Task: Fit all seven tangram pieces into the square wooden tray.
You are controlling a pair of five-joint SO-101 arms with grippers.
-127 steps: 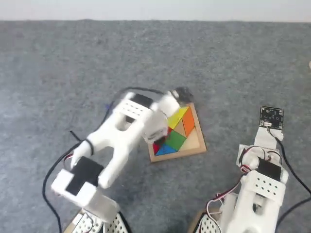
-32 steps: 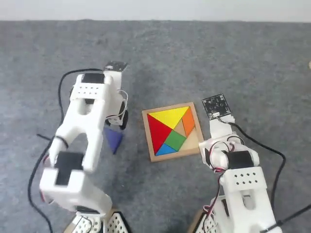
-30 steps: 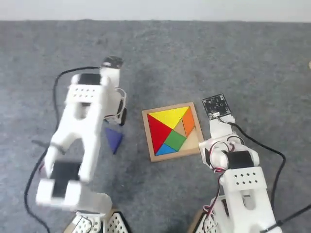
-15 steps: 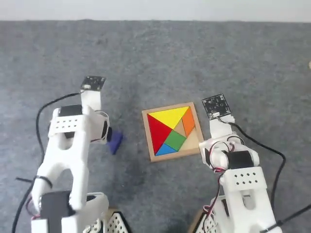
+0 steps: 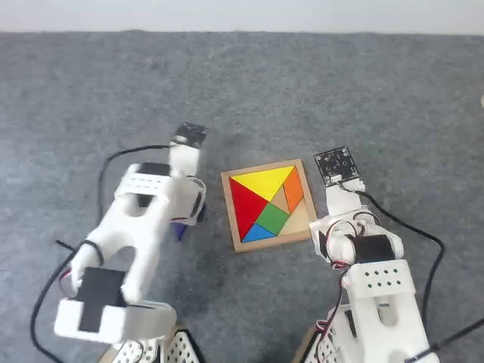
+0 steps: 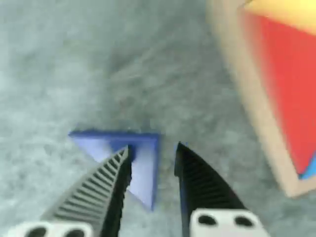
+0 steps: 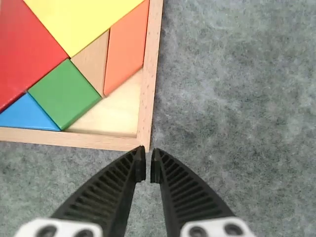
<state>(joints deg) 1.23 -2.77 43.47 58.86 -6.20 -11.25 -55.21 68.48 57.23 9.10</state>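
1. The square wooden tray [image 5: 228, 208] lies on the grey carpet [image 5: 340, 98] between the two arms, turned slightly askew.
2. Six pieces lie flat inside it:
   - yellow triangle [image 5: 265, 184], far side
   - red triangle [image 5: 243, 208], left side
   - green square [image 5: 272, 219], middle
   - small blue triangle [image 5: 257, 234], near edge
   - orange parallelogram [image 5: 293, 189], right side
   - tan triangle [image 5: 281, 198], between the yellow and the orange pieces
3. A bare triangular slot [image 7: 116, 113] shows at the tray's near right corner, beside the green square and the orange parallelogram.
4. The blue-violet triangle [image 6: 143, 163] lies flat on the carpet just left of the tray, apart from its rim, mostly hidden under the left arm [image 5: 144, 219] in the high view.
5. The left gripper [image 6: 152, 148] hangs over the blue-violet triangle with its fingers apart. One finger [image 6: 111, 182] is above the piece, the other [image 6: 197, 182] above the carpet at its edge. Contact cannot be told.
6. The right gripper [image 7: 147, 165] sits low at the tray's near right corner, tips just at the rim [image 7: 150, 74], with its fingers together but for a sliver and holding nothing.
7. The right arm [image 5: 363, 257] stands near right of the tray.
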